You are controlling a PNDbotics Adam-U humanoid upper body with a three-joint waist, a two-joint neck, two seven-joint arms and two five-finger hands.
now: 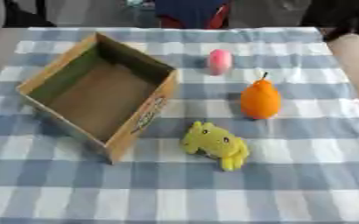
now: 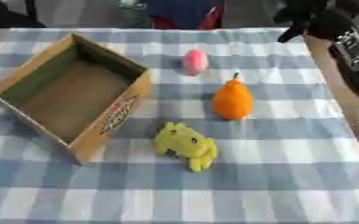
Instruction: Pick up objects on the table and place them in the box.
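Note:
An open cardboard box [image 1: 140, 66] sits on the left of the checked cloth with nothing inside it. To its right stands an orange pear-shaped fruit [image 1: 260, 100] with a dark stem. Farther back lies a pink egg-shaped object [image 1: 219, 61]. A yellow plush toy [image 1: 216, 144] lies to the right of the box's near right corner. My right hand [image 2: 311, 19] hangs dark over the table's far right corner, apart from every object, with its silver-and-black arm [image 2: 357, 54] running down the right edge. The left hand does not show.
The blue-and-white checked cloth [image 1: 290, 192] covers the table, with open room along the front and right. The table's bare edge [image 2: 343, 94] shows at right. A person in dark blue [image 1: 190, 11] stays beyond the far edge.

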